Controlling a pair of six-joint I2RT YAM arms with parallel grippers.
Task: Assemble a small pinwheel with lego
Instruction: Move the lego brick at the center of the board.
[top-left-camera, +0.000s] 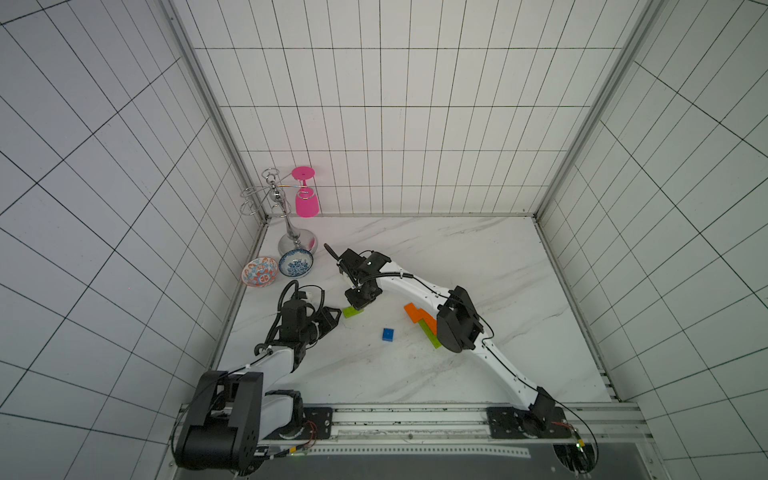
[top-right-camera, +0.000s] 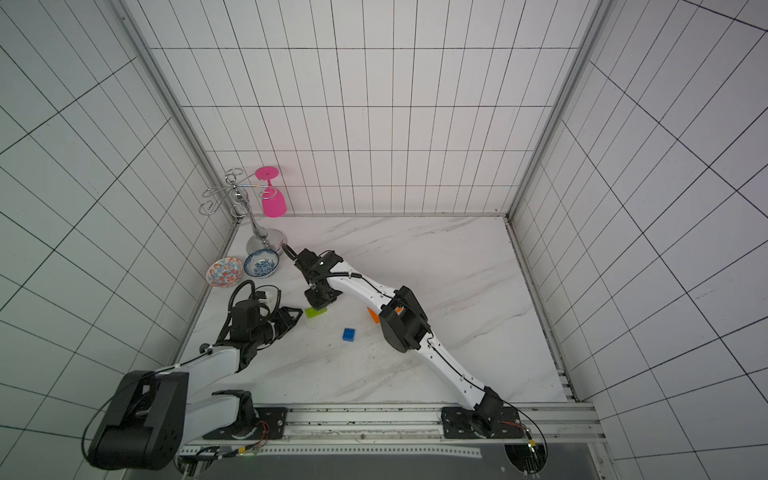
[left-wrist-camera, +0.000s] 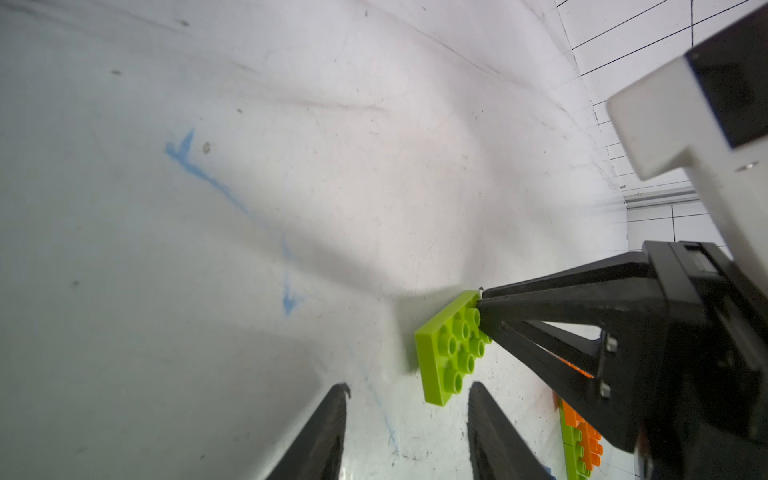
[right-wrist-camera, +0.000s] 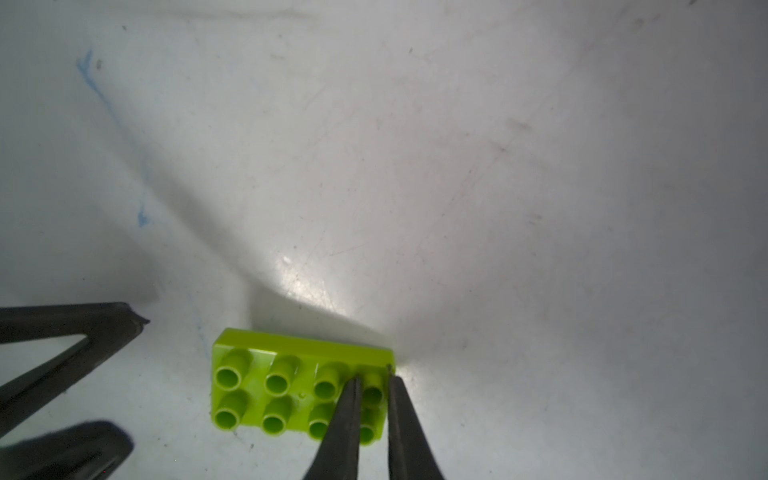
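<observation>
Lime-green lego brick (right-wrist-camera: 299, 386) sat pinched by your right gripper (right-wrist-camera: 374, 380), left gripper (left-wrist-camera: 409, 388) open; next needed lifting onto the half-built pinwheel (top-left-camera: 417, 318).

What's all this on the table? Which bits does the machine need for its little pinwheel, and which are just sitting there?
For the pinwheel: loose green brick, pinched at one end by the right claw; blue brick; joined orange and green bricks.

Just lying about: red-patterned bowl; blue-patterned bowl; pink glass hanging upside down on the metal rack.
</observation>
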